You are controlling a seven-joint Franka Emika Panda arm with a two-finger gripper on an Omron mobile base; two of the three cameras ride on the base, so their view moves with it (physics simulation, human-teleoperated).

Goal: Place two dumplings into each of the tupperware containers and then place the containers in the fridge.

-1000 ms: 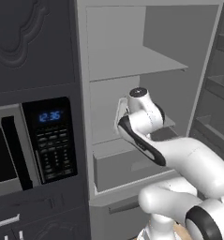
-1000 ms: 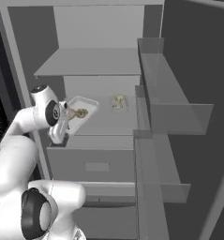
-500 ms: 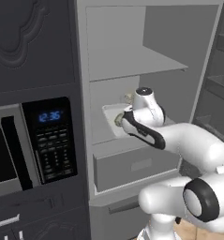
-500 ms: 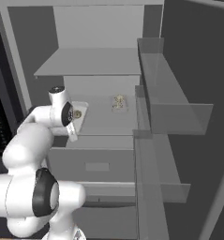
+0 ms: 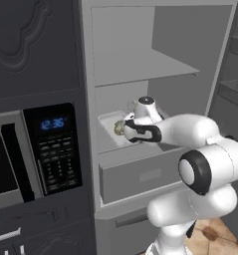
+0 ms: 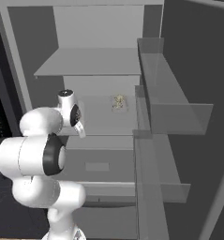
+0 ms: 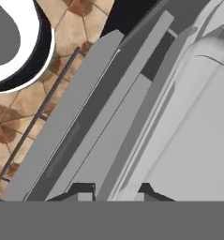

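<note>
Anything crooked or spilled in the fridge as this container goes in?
Nothing spilled. The tupperware container in the gripper sits over the left of the fridge's middle shelf with a dumpling inside. The other container lies flat farther right, its dumplings inside.

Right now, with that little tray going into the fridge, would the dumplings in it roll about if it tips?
Probably a bit: the dumplings look roundish and loose. The tupperware container has a raised rim, which should hold them. It keeps its shape in the hand, so likely stiff and light.

White arm bent leftward; container clamped tight
</note>
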